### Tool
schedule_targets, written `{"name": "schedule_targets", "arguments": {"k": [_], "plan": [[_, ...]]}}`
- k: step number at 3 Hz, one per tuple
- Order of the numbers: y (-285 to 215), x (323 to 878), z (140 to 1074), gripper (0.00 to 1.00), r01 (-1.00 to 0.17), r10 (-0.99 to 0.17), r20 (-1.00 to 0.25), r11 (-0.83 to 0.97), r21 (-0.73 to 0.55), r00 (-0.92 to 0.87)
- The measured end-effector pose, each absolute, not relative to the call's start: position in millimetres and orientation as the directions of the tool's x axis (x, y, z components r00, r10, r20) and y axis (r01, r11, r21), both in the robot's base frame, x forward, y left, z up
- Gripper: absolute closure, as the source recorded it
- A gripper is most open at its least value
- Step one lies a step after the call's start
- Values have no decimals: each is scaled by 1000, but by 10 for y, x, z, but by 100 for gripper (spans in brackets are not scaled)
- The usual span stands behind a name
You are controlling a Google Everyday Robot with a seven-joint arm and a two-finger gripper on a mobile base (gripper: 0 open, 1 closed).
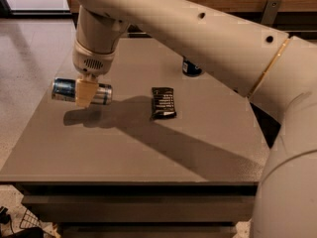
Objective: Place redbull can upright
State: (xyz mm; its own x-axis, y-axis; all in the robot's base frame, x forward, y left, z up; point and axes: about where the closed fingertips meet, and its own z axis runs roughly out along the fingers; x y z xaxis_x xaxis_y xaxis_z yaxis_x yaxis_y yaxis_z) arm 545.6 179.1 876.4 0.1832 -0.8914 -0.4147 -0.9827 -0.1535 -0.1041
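Observation:
The redbull can [64,89] is slim, blue and silver, and lies horizontal in the air above the left part of the grey table [138,148]. Its shadow falls on the table below it. My gripper [86,92] hangs from the cream arm and is shut on the can's middle, with one tan finger [87,91] across the can's front. The can's ends stick out left and right of the finger.
A dark snack packet [163,102] lies flat near the table's middle. A dark blue can [190,68] stands at the back, partly hidden by my arm. The table's left edge is close under the held can, with floor beyond.

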Motion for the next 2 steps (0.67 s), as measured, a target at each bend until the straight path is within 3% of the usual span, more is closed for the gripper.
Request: {"name": "schedule_targets", "arguments": {"k": [2], "plan": [[1854,5478,8819,100,-985,-702,-701,-12,-170,130]]}}
